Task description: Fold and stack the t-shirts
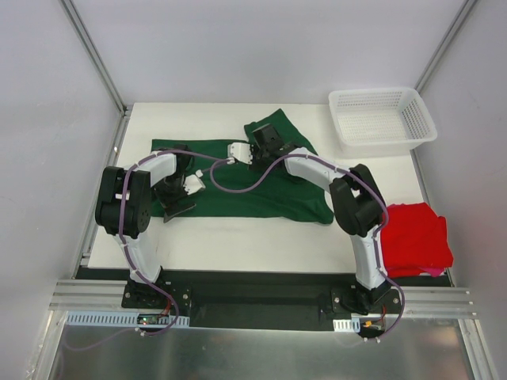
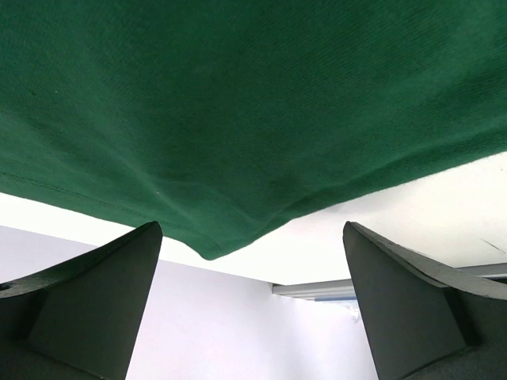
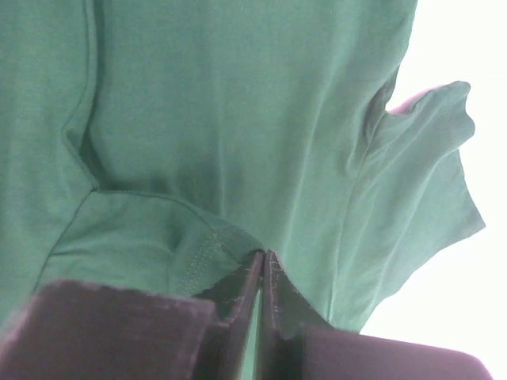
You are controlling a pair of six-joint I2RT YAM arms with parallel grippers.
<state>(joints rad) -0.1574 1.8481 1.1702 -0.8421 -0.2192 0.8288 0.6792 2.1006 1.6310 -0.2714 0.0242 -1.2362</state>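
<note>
The dark green t-shirt [image 1: 238, 186] lies spread across the middle of the table, one sleeve [image 1: 273, 123] pointing to the far side. In the right wrist view my right gripper [image 3: 263, 253] is shut, its tips pinching a stitched hem fold of the green t-shirt [image 3: 238, 119]. From above, the right gripper [image 1: 260, 154] sits over the shirt's upper middle. My left gripper [image 1: 178, 204] hovers at the shirt's left part. Its jaws stand wide open in the left wrist view [image 2: 252, 229] with nothing between them, a hem corner of the green cloth [image 2: 210, 247] just ahead. The red t-shirt [image 1: 416, 237] lies bunched at the table's right edge.
A white mesh basket [image 1: 420, 119] stands at the far right corner. Metal frame posts and white walls enclose the table [image 1: 238, 237]. The arm bases are bolted along the near rail.
</note>
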